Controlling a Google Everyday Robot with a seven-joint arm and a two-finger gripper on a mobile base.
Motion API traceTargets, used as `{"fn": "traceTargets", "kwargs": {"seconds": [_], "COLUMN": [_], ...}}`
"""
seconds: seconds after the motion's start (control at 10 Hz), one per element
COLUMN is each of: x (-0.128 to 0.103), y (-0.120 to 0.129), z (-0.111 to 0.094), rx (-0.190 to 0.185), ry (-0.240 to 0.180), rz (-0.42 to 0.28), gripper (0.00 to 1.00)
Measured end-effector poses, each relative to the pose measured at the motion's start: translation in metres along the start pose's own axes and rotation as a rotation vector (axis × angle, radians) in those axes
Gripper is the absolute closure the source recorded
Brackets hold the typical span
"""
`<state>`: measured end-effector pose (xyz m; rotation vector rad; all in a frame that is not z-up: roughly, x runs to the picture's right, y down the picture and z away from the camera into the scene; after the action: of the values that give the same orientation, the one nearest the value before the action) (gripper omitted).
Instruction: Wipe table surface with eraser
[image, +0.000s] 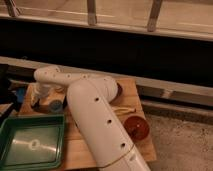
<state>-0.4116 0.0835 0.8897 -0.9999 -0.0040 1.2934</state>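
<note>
The table surface is a light brown wooden top, largely covered by my white arm, which crosses it from the bottom centre towards the upper left. My gripper hangs from the wrist at the table's left part, low over the wood, just beyond the green tray's far edge. Something pale with a bluish spot sits right at the gripper. I cannot make out a small black eraser.
A green plastic tray lies at the front left. A reddish-brown bowl stands at the right front, with a yellowish item behind it. A blue object lies at the left edge. A dark wall runs behind the table.
</note>
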Motion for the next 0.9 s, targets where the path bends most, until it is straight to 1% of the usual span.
{"fn": "traceTargets", "kwargs": {"seconds": [0.1, 0.2, 0.3, 0.5, 0.6, 0.7, 0.8, 0.9], "x": [0.012, 0.025, 0.038, 0.039, 0.030, 0.014, 0.002, -0.016], "y": [0.004, 0.001, -0.012, -0.022, -0.031, -0.045, -0.052, -0.051], "z": [0.003, 0.000, -0.009, -0.021, -0.030, -0.041, -0.045, -0.047], "rx": [0.002, 0.012, 0.033, 0.062, 0.077, 0.091, 0.097, 0.091], "ry": [0.017, 0.026, 0.025, 0.012, 0.001, -0.015, -0.027, -0.045], "rz": [0.008, 0.030, 0.061, 0.081, 0.090, 0.094, 0.089, 0.079], "gripper": [0.90, 0.90, 0.90, 0.90, 0.90, 0.90, 0.90, 0.90]}}
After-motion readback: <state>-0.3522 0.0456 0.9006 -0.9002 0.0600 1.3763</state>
